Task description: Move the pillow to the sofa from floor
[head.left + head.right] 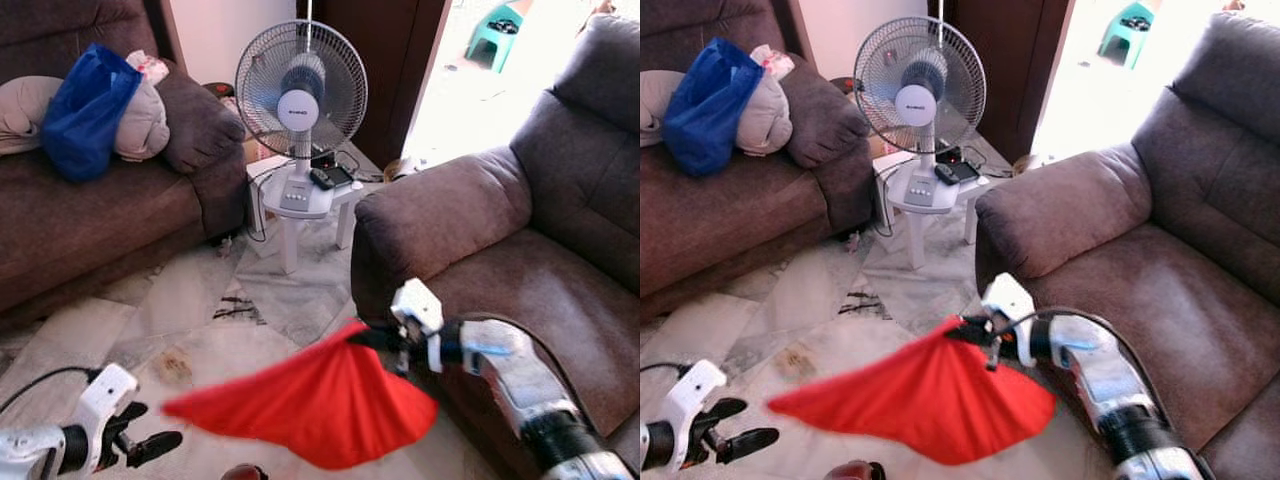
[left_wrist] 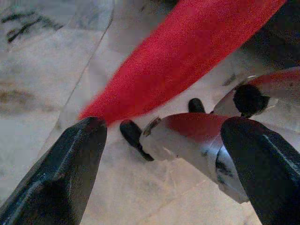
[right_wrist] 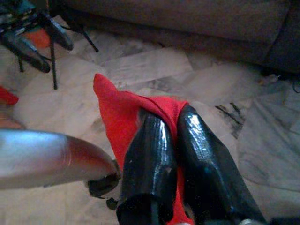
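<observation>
Left sofa: a blue bag and bundled cloth are piled on its seat.
Left pincer: held low over the floor, its fingers spread and nothing gripped, presumably kept clear of the load.
Fan: carried on a small white table; the hub label is too small to be read.
Pillow: red, hung in the air above the floor, pinched at one corner so that it can be swung across.
Right pincer: pressed together on that corner.
Right sofa: its seat is judged the likely target.
</observation>
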